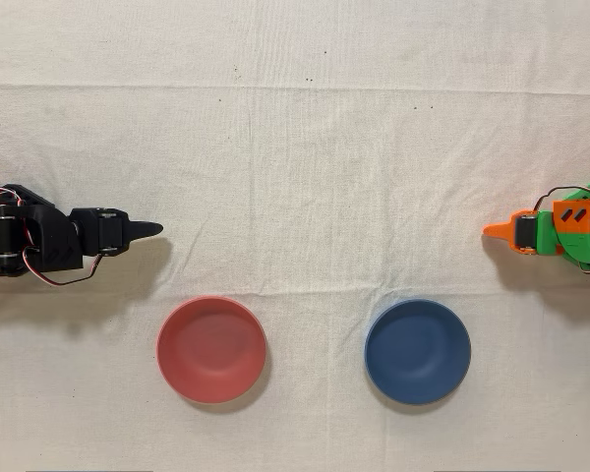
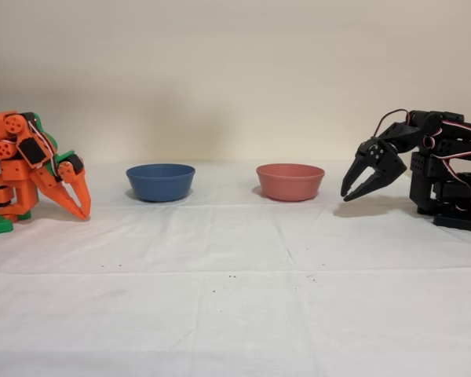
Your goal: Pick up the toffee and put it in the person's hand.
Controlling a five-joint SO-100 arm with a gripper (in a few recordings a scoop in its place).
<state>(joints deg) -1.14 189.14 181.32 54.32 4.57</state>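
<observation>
Hovering above the white cloth (image 1: 305, 197), the black gripper (image 2: 359, 182) is hanging with jaws spread, gripping nothing. I am spotting no toffee or hand; the red bowl (image 2: 290, 181) is sitting just beside it.

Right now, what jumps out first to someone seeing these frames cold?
The two bowls on the white cloth: a red bowl and a blue bowl side by side, both looking empty in the overhead view. Next, the black arm's gripper at the right of the fixed view, fingers parted, hanging just above the cloth beside the red bowl. An idle orange arm faces it from the opposite edge.
</observation>
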